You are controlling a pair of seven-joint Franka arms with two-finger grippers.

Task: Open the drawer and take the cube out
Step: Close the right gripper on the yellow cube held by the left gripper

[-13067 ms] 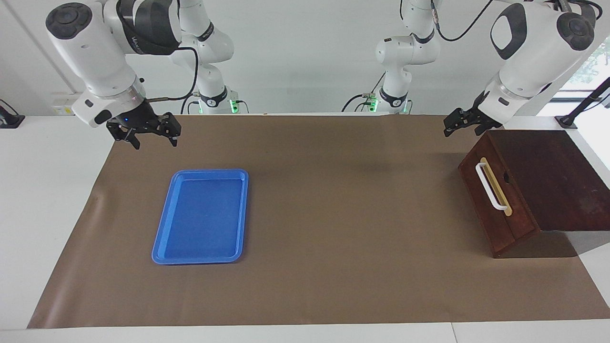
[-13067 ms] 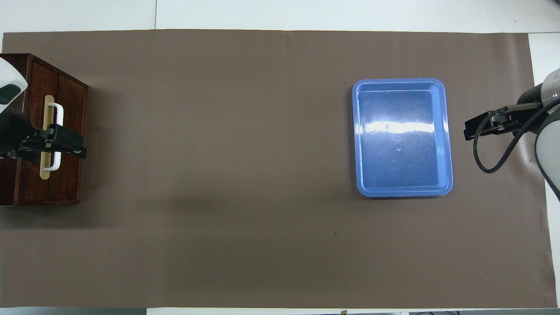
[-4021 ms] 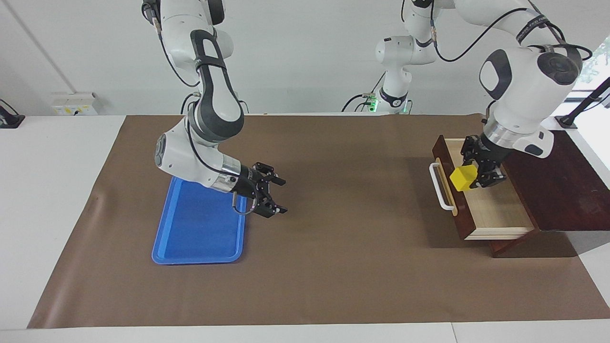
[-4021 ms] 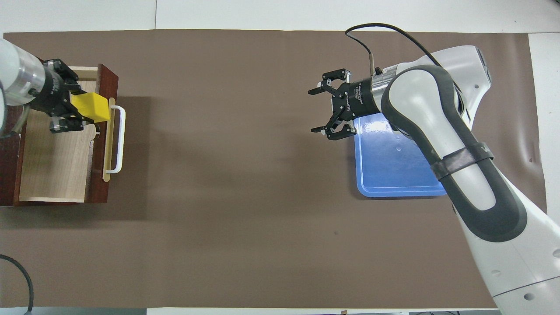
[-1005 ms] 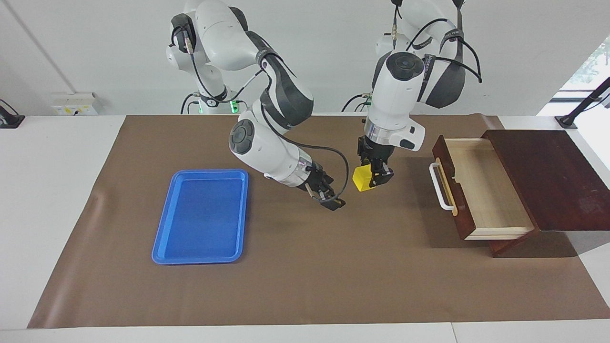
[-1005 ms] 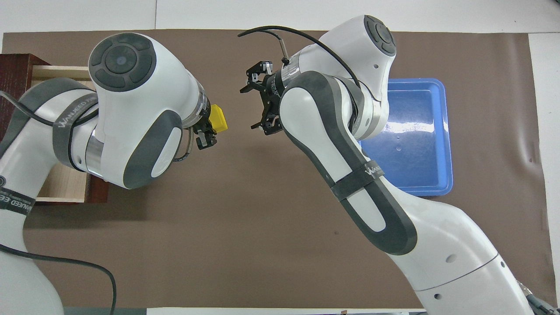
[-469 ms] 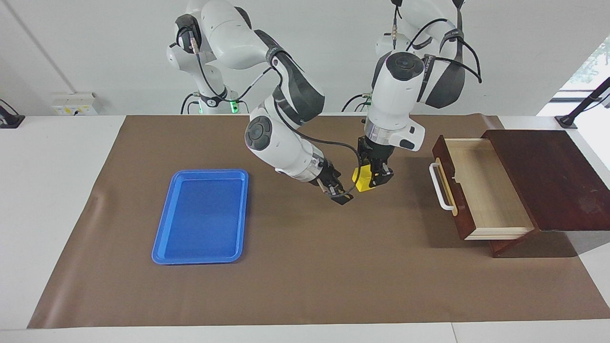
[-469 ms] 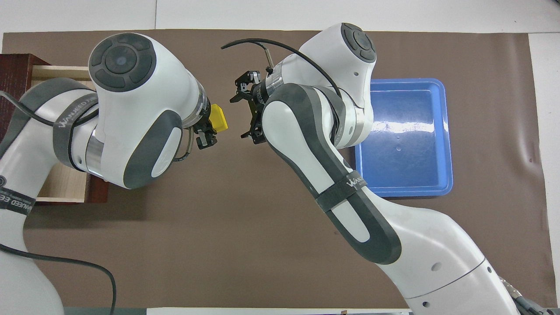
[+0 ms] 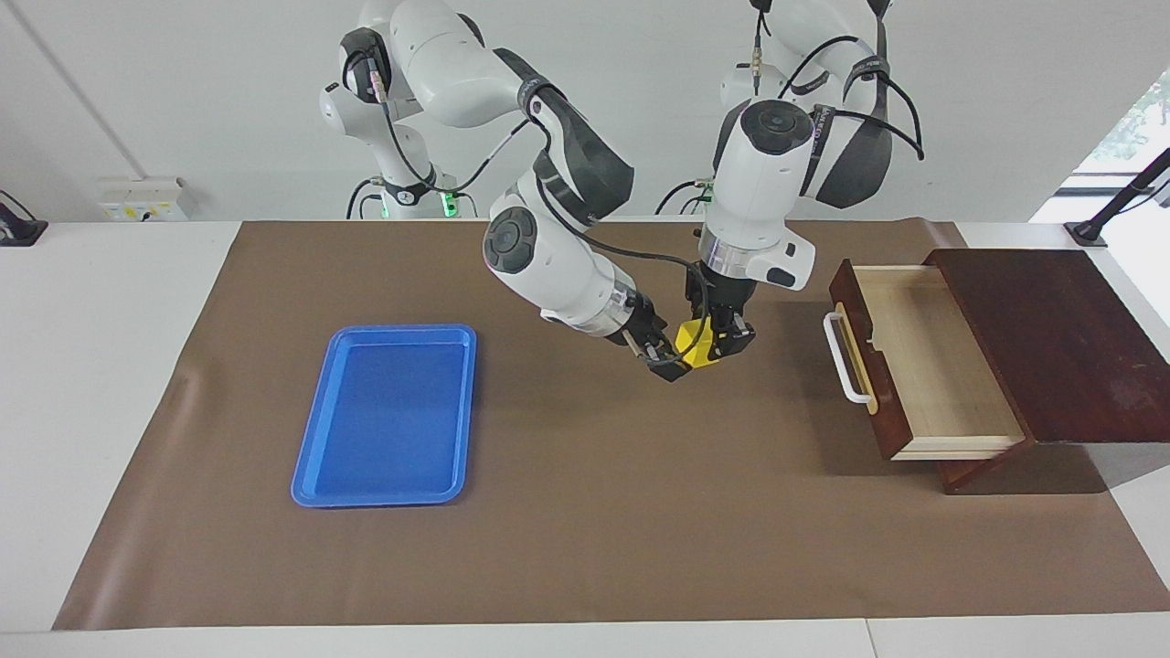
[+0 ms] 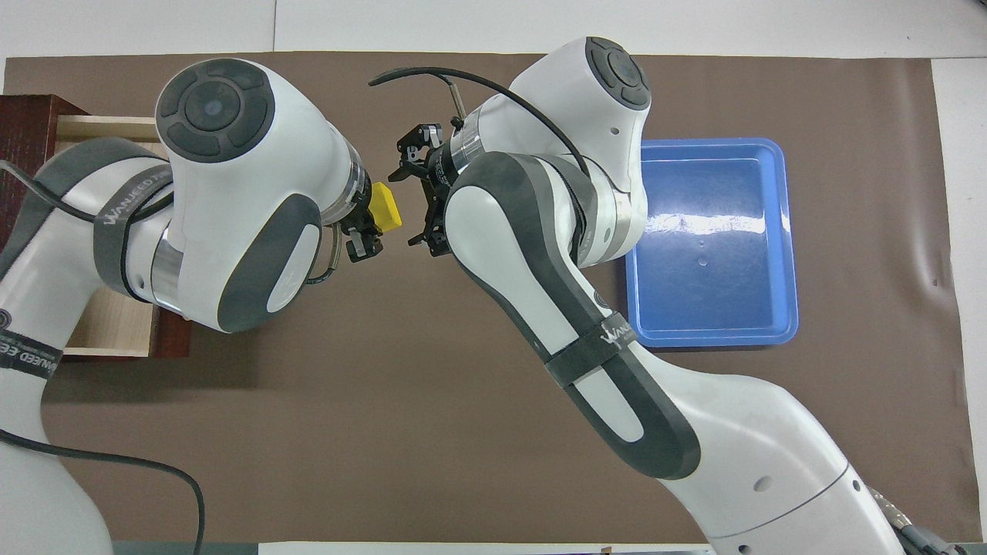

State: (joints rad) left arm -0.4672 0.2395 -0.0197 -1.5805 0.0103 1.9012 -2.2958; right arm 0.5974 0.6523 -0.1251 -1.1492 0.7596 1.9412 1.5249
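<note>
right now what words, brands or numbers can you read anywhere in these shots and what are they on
"WANJEED": black band on the left arm, overhead view; its last letters curve out of sight.
"WANJEED": black band on the right arm, overhead view, small and hard to make out.
"EE": end of a word on the left arm's lower band; the rest is cut off.
Nothing readable on the drawer, yellow cube or blue tray.
</note>
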